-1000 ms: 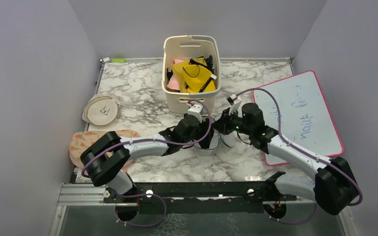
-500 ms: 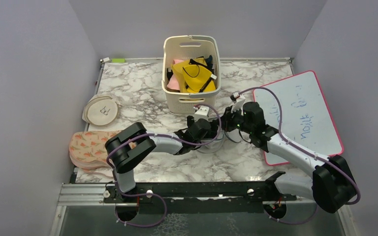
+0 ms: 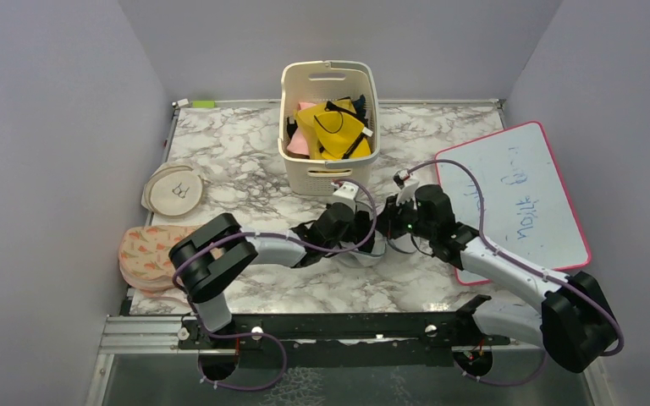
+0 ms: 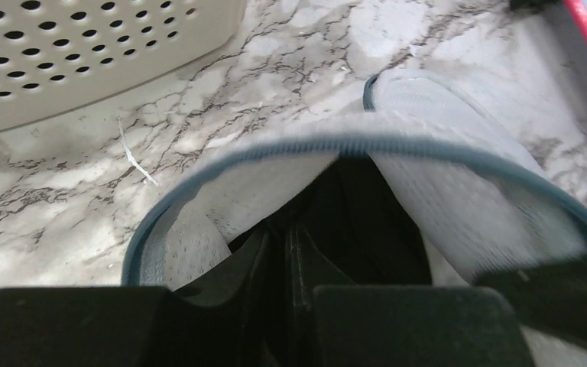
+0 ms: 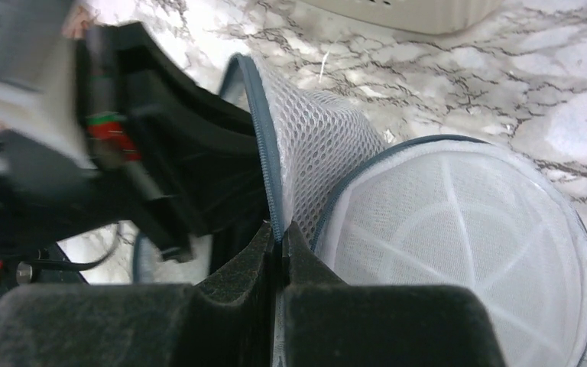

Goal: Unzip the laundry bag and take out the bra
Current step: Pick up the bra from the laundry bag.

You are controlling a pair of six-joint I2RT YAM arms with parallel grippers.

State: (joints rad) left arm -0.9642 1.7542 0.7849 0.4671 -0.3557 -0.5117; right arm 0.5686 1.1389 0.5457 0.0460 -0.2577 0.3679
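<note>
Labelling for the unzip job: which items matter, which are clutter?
Job: round white mesh laundry bag with dark zip trim; black fabric inside it, probably the bra.
Lying about: cream slotted plastic basket of cloths; flat beige round pouch; pink-framed whiteboard; peach patterned pad.

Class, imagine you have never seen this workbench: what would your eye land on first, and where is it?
First, the white mesh laundry bag mid-table, with the right gripper pinching its dark zip rim and the left gripper closed inside its opening. Then the bright yellow cloth in the cream basket behind it, and the pink-edged whiteboard at right.
</note>
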